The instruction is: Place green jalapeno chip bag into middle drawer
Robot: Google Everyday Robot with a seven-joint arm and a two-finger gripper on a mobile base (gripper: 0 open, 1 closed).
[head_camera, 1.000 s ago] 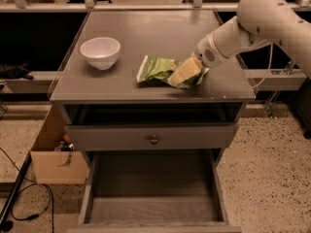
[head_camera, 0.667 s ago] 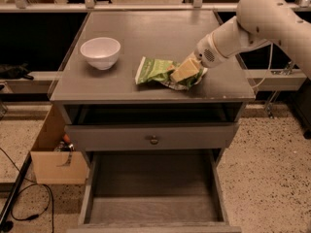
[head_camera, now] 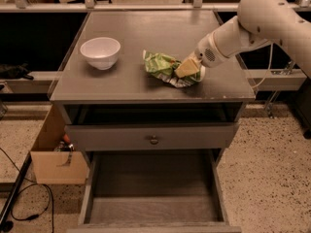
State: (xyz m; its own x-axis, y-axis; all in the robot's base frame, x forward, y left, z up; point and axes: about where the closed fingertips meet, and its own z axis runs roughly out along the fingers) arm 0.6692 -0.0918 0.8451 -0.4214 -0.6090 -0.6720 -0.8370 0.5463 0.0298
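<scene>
The bag (head_camera: 163,64) lies crumpled on the desk (head_camera: 146,28), near the front edge and a little right of its middle, not yet lifted. The gripper (head_camera: 188,69) sits low on the bag's right end, reached in from the right edge at a slant, probably so it can pinch a raised fold of the flat foil. Whether it has closed on the bag or only rests against it, I cannot tell. The bowl (head_camera: 100,52) stands well apart toward the left edge, out of the arm's path. Below the front edge the drawer (head_camera: 153,208) is pulled fully out, its bare floor open from above, so the bag can likely be carried forward over the edge and lowered in.
</scene>
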